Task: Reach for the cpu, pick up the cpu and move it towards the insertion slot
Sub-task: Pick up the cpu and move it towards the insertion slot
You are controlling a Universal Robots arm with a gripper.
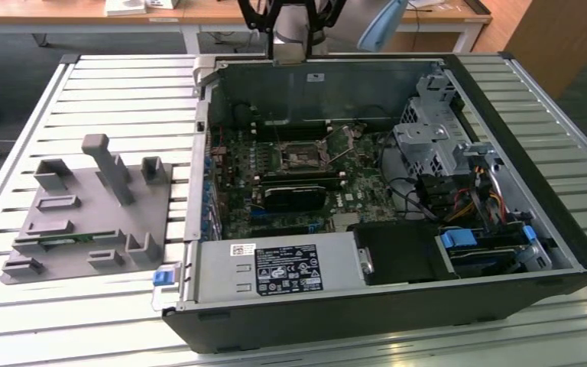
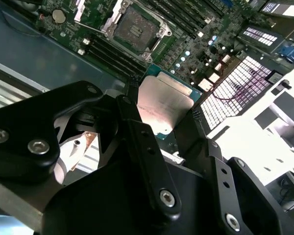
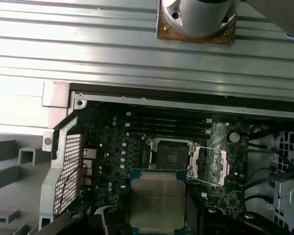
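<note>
My fingers [image 2: 162,105] grip the cpu [image 2: 162,100] above the open computer case [image 1: 538,191], near its insertion slot [image 3: 170,157].

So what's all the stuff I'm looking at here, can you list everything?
cpu: one, silvery top with teal rim, held between the tool's fingers above the motherboard; also in the first wrist view.
insertion slot: one, silvery frame, dark centre, open on the motherboard, empty.
computer case: one, black and grey, lying open on the table.
power supply: one, grey with black label, near front edge of the case.
fixture block: one, grey, on the exterior view's left.
slatted table: one, silvery, beneath everything.
tool: one, black, shut on the cpu.
</note>
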